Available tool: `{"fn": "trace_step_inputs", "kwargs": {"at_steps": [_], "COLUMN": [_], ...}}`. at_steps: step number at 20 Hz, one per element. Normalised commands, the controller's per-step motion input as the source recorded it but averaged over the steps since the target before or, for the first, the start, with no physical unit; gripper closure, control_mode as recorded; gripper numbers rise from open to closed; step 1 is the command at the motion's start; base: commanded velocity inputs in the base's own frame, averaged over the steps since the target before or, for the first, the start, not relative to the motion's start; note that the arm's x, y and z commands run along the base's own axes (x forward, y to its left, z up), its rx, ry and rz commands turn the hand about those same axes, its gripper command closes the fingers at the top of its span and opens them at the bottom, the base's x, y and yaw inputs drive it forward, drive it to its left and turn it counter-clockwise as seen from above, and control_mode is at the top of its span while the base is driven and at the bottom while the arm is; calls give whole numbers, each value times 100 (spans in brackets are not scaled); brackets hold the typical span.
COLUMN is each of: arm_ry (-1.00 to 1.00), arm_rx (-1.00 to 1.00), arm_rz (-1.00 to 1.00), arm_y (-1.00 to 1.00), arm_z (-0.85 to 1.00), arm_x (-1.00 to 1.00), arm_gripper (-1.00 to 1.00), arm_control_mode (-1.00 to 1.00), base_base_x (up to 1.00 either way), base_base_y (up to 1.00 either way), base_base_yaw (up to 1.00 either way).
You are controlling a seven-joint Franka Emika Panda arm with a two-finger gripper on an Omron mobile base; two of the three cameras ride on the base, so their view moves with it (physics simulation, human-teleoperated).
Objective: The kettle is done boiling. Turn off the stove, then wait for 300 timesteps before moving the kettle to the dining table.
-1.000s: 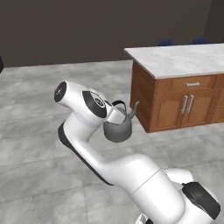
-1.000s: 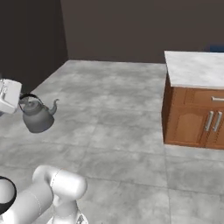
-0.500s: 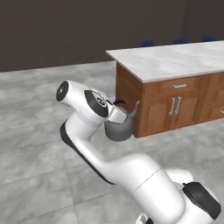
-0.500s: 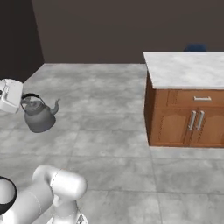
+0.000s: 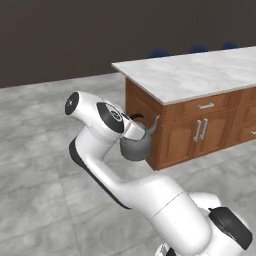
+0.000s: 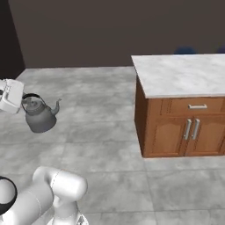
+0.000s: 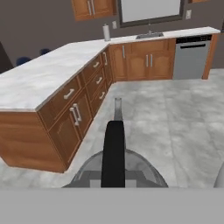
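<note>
Carrying the kettle above the floor

We hold the squat dark-grey metal kettle (image 6: 39, 115) by its arched black loop handle (image 7: 114, 151), our two-finger gripper (image 5: 134, 128) clamped tight, over grey tiled floor (image 6: 101, 127) beside a marble-topped wooden cabinet counter (image 5: 200, 80). We read no lettering anywhere.

Kettle hanging above the floor, counter off at two o'clock.
I am seeing the kettle (image 6: 39, 115) hanging off the floor (image 6: 101, 145), the marble counter (image 6: 184, 74) sitting well apart at two o'clock, the chairs (image 5: 159, 52) standing behind it at twelve.
</note>
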Motion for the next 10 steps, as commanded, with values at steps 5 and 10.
{"fn": "trace_step_inputs", "kwargs": {"at_steps": [5,10], "arm_ry": [0,0], "arm_rx": [0,0], "arm_rz": [0,0], "arm_y": [0,0], "arm_z": [0,0], "arm_x": [0,0], "arm_gripper": [100,100], "arm_control_mode": [100,100], "base_base_x": [70,54], "base_base_y": [0,0], "base_base_yaw": [-21,-27]}}
